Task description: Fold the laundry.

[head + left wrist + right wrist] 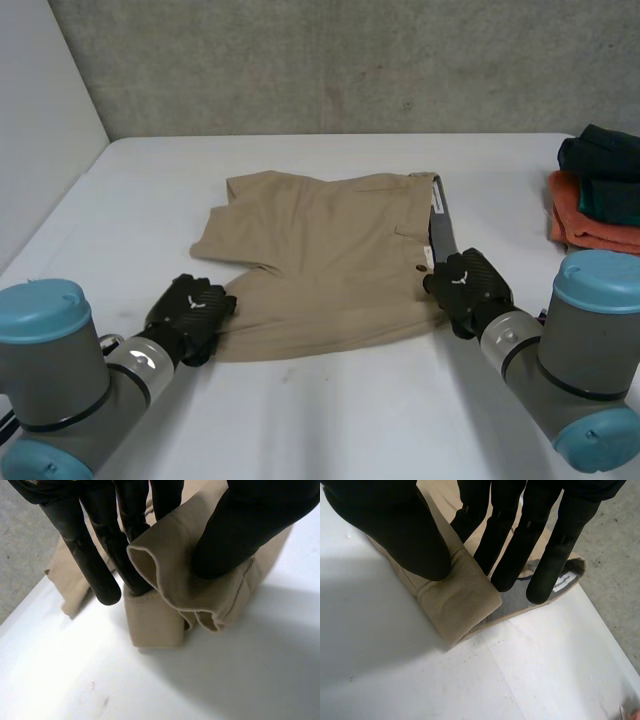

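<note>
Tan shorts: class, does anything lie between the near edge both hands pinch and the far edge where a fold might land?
Nothing visible does. The left hand and right hand pinch the near corners of the tan shorts, whose top lies bare; the folded clothes sit aside.

The left arm reaches forward from the near left, and the left hand is down at the near left corner of the shorts, a fold of cloth pinched between its thumb and straight fingers. The right arm comes in from the near right, slanting inward. The right hand is at the shorts' right edge, thumb pressing a fold against the fingers.
</note>
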Controlling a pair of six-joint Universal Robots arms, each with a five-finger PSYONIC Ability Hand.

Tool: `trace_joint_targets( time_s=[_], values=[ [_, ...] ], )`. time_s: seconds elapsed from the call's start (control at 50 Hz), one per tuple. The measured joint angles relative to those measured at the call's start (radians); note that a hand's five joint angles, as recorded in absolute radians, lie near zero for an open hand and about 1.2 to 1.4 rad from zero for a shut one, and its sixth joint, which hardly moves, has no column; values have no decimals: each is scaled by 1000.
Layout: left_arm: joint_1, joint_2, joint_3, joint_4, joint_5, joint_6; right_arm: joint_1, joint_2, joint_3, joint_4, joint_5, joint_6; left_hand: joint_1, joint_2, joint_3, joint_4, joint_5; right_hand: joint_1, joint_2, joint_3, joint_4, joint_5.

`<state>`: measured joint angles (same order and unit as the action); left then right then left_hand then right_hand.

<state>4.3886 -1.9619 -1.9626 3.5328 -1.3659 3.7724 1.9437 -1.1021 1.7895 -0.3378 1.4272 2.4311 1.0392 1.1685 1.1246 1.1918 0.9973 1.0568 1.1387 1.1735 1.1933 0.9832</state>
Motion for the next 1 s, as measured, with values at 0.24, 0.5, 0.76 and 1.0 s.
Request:
trace_joint_targets(
  time_s=[0.24, 0.5, 0.76, 1.0],
  values=[
    [-26, 381, -121, -194, -2, -15, -4, -294, 47, 338, 8, -137, 12, 22, 60, 4, 4, 0, 0, 9, 1, 1],
    [-56, 644, -134, -751, 33, -17, -5, -500, 69, 871, -15, -300, 42, 23, 60, 8, 9, 0, 0, 9, 1, 9],
    [-72, 223, 162, -256, 23, -21, 3, -178, -223, 595, 33, -64, 60, 27, 61, 8, 9, 56, 0, 9, 2, 20],
    [-112, -320, 721, -190, -113, -27, 9, 244, -643, 304, 130, -48, 65, 27, 63, 9, 14, 56, 0, 9, 2, 23]
  ],
)
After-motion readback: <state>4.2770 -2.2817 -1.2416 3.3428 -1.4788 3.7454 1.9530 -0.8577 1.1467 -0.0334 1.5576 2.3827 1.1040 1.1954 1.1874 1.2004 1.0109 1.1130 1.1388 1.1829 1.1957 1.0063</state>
